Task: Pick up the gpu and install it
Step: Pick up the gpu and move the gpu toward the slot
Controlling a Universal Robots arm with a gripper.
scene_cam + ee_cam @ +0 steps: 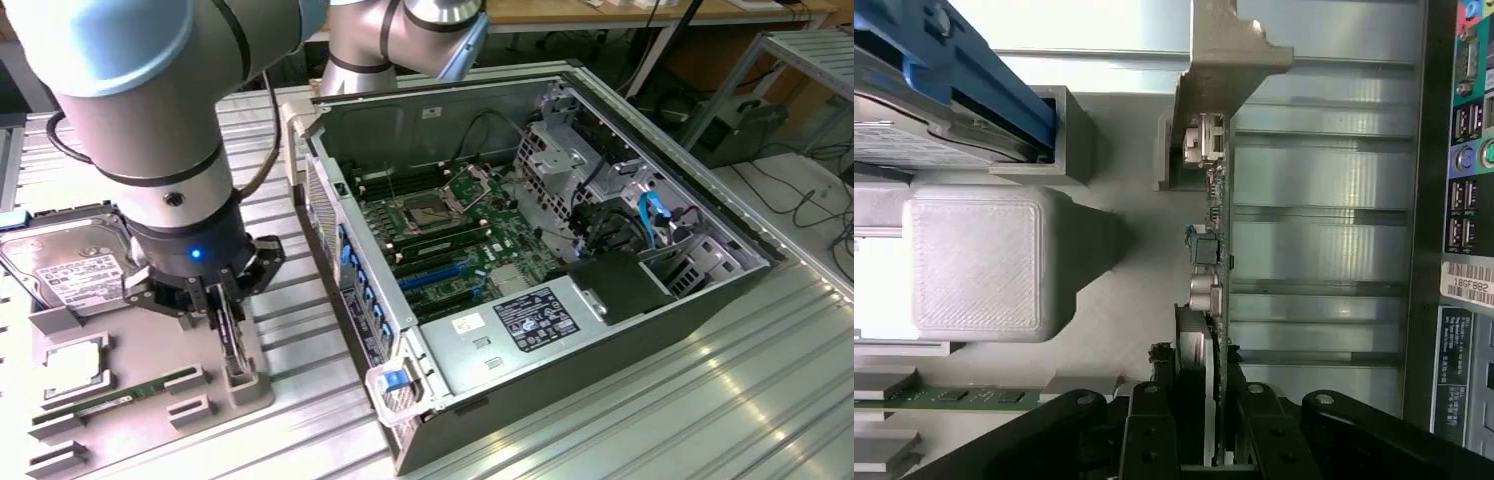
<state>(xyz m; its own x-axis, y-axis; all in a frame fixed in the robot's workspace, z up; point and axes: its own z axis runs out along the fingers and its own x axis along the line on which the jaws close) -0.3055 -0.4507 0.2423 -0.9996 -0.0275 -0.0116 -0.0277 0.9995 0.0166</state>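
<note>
The gpu [236,348] stands on edge in a slot of the grey holder tray [147,425], at the exterior view's left. In the wrist view the gpu [1210,250] shows as a thin green board with its pale metal bracket [1219,60] at the far end. My gripper [222,318] has come straight down over the card. Its black fingers [1154,420] straddle the card's near end closely, pressing on it from each side, so my gripper [1204,405] is closed on the card. The card still sits in the holder.
The open computer case [694,300] lies at the exterior view's right, its motherboard [461,225] and blue slots [430,276] exposed. On the tray are a silver hard drive [67,265], a memory stick [127,395] and a square chip [74,365]. Ribbed metal table [694,420] lies around.
</note>
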